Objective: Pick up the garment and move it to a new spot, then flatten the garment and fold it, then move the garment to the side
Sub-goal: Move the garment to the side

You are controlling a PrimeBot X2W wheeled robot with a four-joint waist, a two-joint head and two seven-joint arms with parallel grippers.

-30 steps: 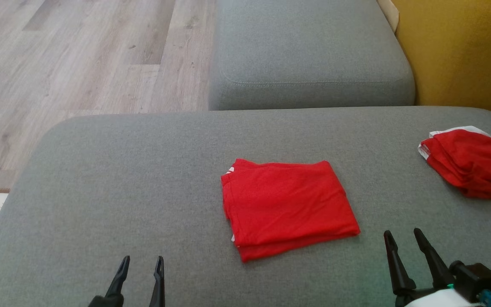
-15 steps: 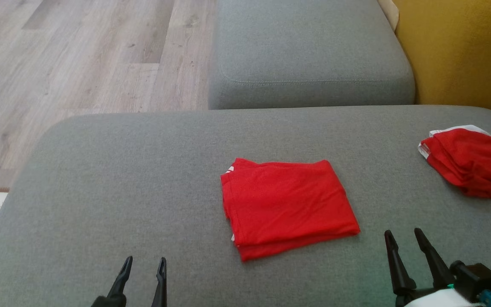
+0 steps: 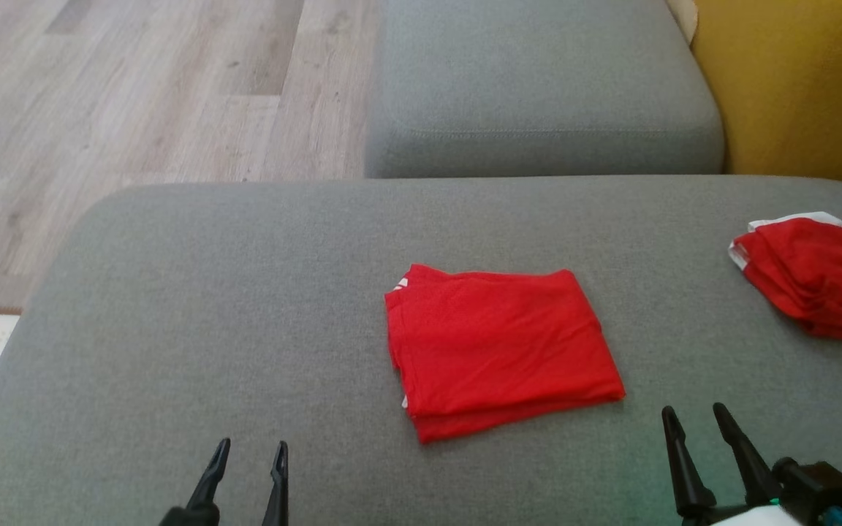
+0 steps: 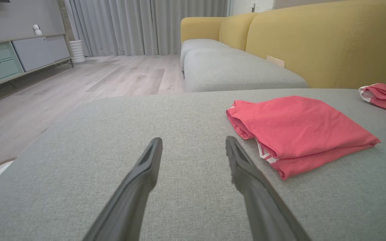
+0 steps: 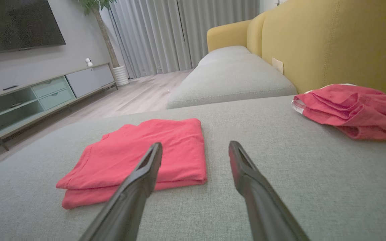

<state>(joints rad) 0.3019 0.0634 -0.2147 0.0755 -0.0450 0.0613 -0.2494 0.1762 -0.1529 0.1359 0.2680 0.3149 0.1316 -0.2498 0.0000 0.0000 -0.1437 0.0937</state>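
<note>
- Your folded garment [image 3: 498, 351] lies flat at the middle of the cushion [image 3: 209, 307], ready to move aside.
- Left gripper [image 3: 253, 444] and right gripper [image 3: 693, 409] hover at the cushion's near edge, fingers apart and empty, flanking the garment for pickup.
- The red pile [image 3: 812, 277] at the cushion's right end possibly marks the side spot.

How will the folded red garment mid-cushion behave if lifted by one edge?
Likely floppy: the folded red garment lies in soft stacked layers, so a one-edge lift would probably unfold it. Probably light, as the cloth looks thin. Pushed, it may bunch rather than slide on the woven grey cushion.
</note>
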